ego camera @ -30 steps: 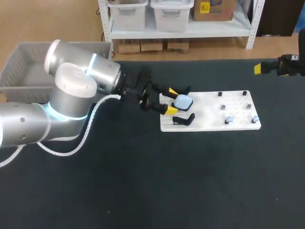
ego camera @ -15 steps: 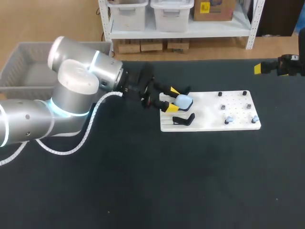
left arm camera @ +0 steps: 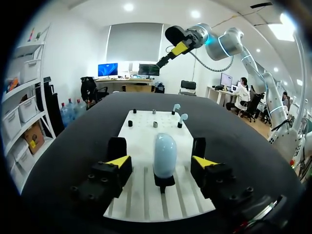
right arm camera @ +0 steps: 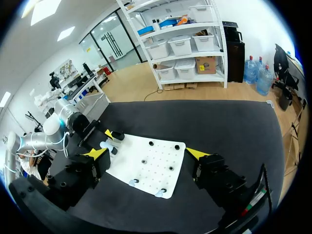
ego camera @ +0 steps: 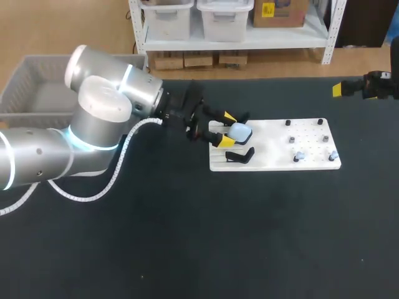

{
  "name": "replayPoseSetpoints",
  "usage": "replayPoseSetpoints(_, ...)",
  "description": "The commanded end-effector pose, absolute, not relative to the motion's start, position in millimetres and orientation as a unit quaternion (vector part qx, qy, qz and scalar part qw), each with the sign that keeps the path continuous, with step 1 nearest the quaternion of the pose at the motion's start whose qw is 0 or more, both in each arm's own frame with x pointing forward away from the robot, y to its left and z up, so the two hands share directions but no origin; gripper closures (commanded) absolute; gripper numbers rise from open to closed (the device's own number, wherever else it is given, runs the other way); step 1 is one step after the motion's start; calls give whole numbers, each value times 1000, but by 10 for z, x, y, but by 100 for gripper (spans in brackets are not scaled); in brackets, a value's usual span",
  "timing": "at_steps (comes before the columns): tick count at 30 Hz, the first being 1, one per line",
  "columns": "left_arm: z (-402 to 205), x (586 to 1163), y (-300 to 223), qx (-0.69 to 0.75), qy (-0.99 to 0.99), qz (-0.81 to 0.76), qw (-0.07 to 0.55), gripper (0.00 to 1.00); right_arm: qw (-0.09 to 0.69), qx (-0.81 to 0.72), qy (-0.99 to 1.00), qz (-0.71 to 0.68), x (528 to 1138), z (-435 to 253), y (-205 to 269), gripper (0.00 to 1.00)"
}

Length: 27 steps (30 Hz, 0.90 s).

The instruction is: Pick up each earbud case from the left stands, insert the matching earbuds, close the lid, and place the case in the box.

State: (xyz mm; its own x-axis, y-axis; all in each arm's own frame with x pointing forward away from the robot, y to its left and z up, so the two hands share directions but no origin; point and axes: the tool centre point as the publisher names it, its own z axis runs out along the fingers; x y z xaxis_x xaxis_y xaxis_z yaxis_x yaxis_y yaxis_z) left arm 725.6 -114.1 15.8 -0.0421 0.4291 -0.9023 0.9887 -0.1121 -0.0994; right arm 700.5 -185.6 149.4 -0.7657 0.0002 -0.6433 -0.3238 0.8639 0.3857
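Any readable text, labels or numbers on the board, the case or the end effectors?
None readable on any of them.
white board: blank, no print.
earbud case: no marking visible.
left end effector, right end effector: plain yellow tips, no text.

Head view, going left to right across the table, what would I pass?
In order: gray basket → left arm → earbud case → two earbuds → right arm.

My left hand (left arm camera: 161,162) has gaps either side of the case (left arm camera: 165,155). A second black stand (ego camera: 240,156) sits just beside one finger; pegs (ego camera: 291,140) stud the board's (ego camera: 268,134) far end. Wide worktop (ego camera: 249,237) surrounds it.
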Motion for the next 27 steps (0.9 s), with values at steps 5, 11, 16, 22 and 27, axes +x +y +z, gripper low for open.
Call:
replayPoseSetpoints(5,186,7235,-1172,612,577,-428,330,21,330,-89,907,245,7002,1497,-1857,0)
replayPoseSetpoints(11,320,7160,-1111,609,578,-417,349,11,330,-89,907,245,7002,1497,-1857,0)
replayPoseSetpoints(16,422,7137,-1058,609,576,-409,361,9,330,-89,907,245,7002,1497,-1857,0)
replayPoseSetpoints(22,419,7107,-1054,609,576,-407,363,13,330,-89,907,245,7002,1497,-1857,0)
replayPoseSetpoints(27,380,7075,-1091,608,576,-411,360,18,330,-89,907,245,7002,1497,-1857,0)
